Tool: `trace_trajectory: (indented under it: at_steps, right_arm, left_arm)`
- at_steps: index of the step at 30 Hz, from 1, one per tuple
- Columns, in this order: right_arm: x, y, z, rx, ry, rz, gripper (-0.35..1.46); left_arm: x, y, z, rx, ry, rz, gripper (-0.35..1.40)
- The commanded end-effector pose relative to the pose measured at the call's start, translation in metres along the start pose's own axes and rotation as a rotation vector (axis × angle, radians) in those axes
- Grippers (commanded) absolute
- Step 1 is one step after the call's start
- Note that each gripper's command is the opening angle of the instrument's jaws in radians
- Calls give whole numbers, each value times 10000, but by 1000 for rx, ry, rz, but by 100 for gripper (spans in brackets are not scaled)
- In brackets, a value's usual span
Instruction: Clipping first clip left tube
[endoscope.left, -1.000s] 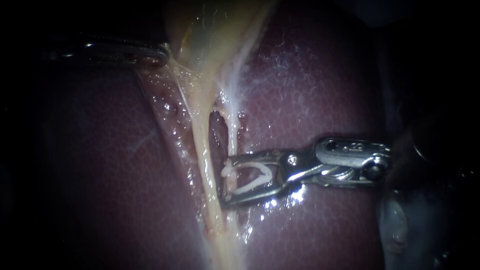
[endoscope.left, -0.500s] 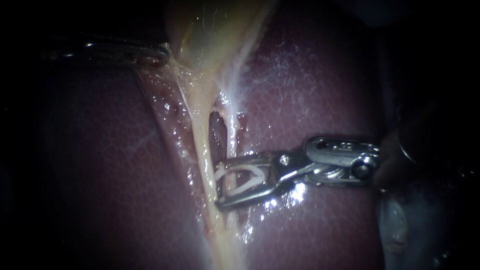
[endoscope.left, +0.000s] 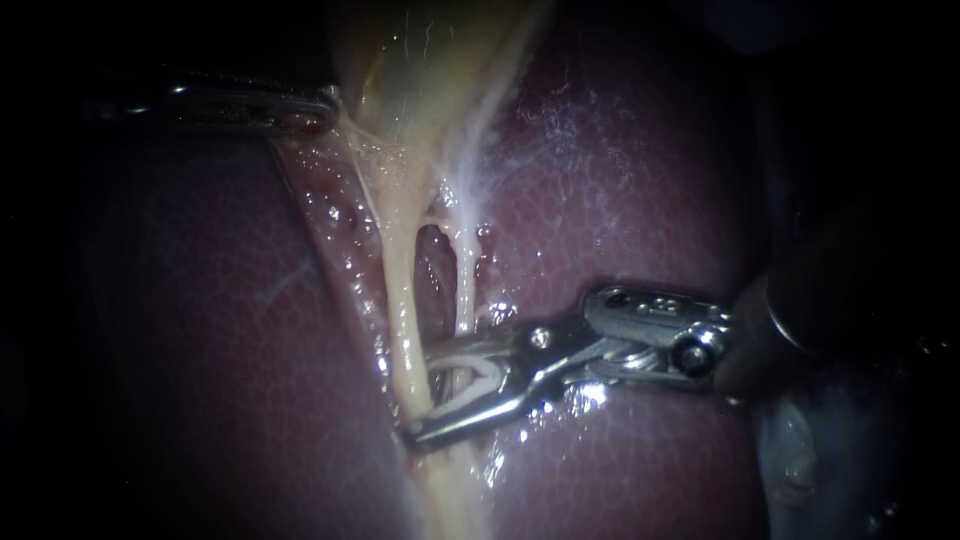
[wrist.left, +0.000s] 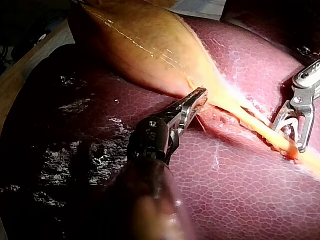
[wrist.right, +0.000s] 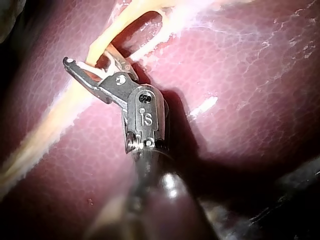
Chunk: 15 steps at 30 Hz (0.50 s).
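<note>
The yellow gallbladder narrows into two tubes over the dark red liver. The left tube is thick and yellow; the right tube is thin and whitish. My right instrument comes in from the right, its jaws standing apart with a white clip seated between them. The jaw tips straddle the left tube, as the right wrist view shows at the right instrument. My left instrument holds the gallbladder's edge with shut jaws, as at the left instrument.
Wet, glistening tissue lines the groove beside the tubes. Liver surface lies all around both instruments. The right instrument's dark shaft fills the right margin of the endoscope view.
The right instrument has slid leftward and a little down along the liver. Its jaw tips, which stood at the right tube, now reach around the left tube. The left instrument has not moved.
</note>
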Motion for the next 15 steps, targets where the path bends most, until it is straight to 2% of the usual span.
trace_trajectory:
  at_steps: [1,9,15]
  right_arm:
    - [1,0,2,3,4,5,49]
    - [9,2,18,35,37,20,49]
    - [20,-9,23,69,72,47,49]
  left_arm:
    - [0,0,0,0,0,0,-35]
    - [0,0,1,0,0,0,-35]
    - [0,0,1,0,0,0,-35]
